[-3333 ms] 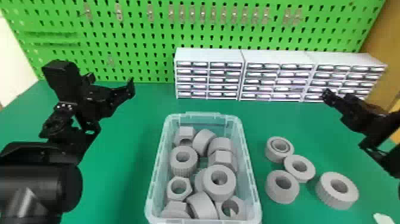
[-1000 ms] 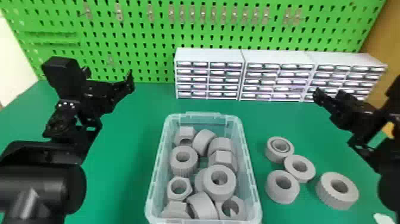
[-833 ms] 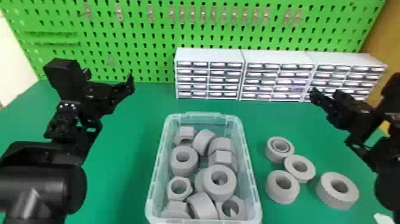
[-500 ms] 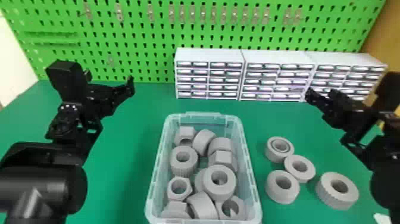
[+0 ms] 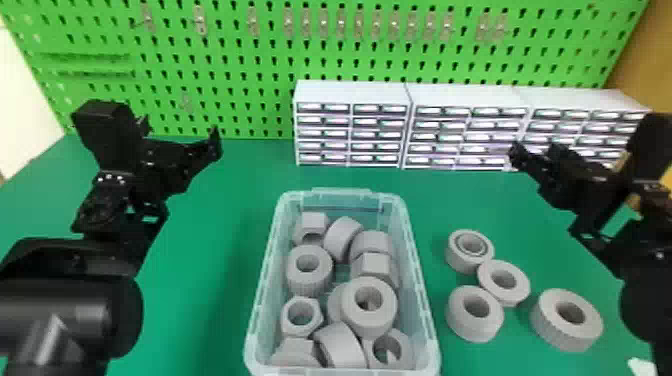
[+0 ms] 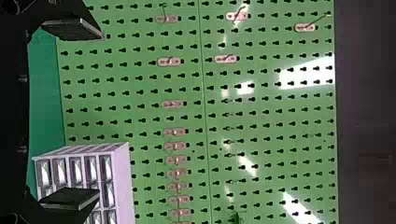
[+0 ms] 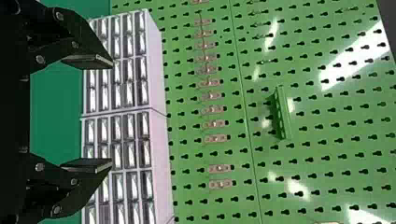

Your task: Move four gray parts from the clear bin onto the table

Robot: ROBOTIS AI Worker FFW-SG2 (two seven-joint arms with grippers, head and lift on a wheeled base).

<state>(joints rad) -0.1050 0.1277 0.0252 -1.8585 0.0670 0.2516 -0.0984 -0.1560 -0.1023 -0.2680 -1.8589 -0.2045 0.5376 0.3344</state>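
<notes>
Several gray parts (image 5: 369,305), rings and hex nuts, lie heaped in the clear bin (image 5: 427,320) at the front centre of the table. Four gray rings (image 5: 566,320) rest on the table right of the bin, three of them grouped together. My left gripper (image 5: 182,137) is raised over the table's left side; in its wrist view the left gripper (image 6: 100,116) is wide open, holding nothing. At the right, my right gripper (image 5: 537,152) hangs above and behind the loose rings; the right gripper (image 7: 112,114) is open and holds nothing in its wrist view.
White drawer cabinets (image 5: 352,122) line the back of the green table (image 5: 215,240), in front of a green pegboard (image 5: 240,90). A small white object (image 5: 640,366) lies at the front right edge.
My right arm has moved inward, toward the left of the head view. The left arm has shifted only slightly. Bin and gray parts have stayed where they were.
</notes>
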